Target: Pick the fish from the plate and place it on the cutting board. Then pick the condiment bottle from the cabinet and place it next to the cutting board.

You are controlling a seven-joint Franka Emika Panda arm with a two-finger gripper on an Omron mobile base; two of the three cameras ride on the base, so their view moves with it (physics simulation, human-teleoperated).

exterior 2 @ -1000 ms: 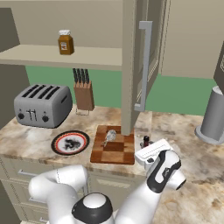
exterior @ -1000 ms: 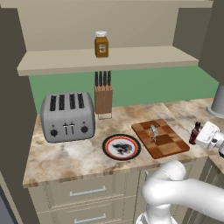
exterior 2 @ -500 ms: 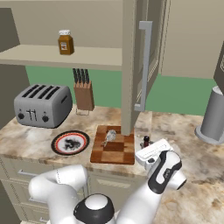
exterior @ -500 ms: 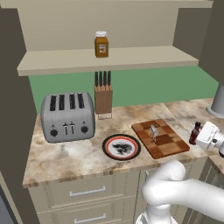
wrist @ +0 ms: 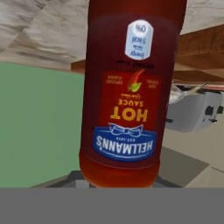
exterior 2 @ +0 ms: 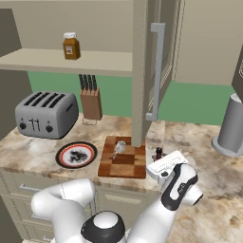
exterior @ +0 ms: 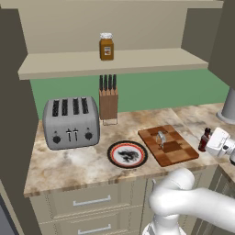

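Note:
The condiment bottle [exterior: 204, 139] [exterior 2: 158, 154], dark red with a black cap, stands upright on the counter just right of the cutting board [exterior: 178, 153] [exterior 2: 124, 167]. My gripper [exterior: 211, 143] [exterior 2: 162, 161] is shut on it from the right side. In the hand view the bottle [wrist: 127, 87] is very close, its hot sauce label upside down, and my fingertips are hidden. The small silvery fish [exterior: 160, 137] [exterior 2: 118, 148] lies on the checkered board. Left of the board sits the plate [exterior: 111, 154] [exterior 2: 60, 155], with nothing on it. The cabinet shelf [exterior: 137, 60] [exterior 2: 38, 59] runs above.
A squat amber jar [exterior: 106, 46] [exterior 2: 71, 45] stands on the shelf. A toaster [exterior: 71, 121] [exterior 2: 45, 114] and a knife block [exterior: 108, 103] [exterior 2: 90, 102] stand at the back left. A grey cylinder [exterior: 228, 108] [exterior 2: 231, 126] is at the right. An open cabinet door [exterior 2: 154, 61] hangs over the board.

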